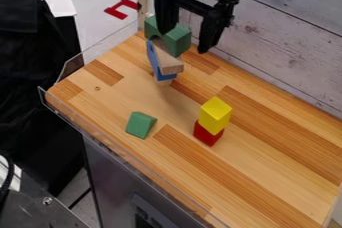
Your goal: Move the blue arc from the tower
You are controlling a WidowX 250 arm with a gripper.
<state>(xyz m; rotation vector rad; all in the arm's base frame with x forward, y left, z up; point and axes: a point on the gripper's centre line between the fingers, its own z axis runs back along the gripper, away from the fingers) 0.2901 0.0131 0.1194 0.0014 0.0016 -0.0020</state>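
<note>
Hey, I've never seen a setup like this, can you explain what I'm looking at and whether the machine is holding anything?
There is one picture, taken by a fixed camera looking down at a slant. The black machine coming in from the top edge is a robot arm, and its "hand" is a two-finger gripper. The fingers are spread apart around the top of a small stack, and it doesn't look as if anything is gripped.

That stack, near the back of the wooden tabletop, has a green arch on top, with a plain wooden block and a tilted blue arc below. The blue arc is what the robot should move.

Nearer the camera, a yellow block sits on a red block, and a green wedge lies alone.
</note>
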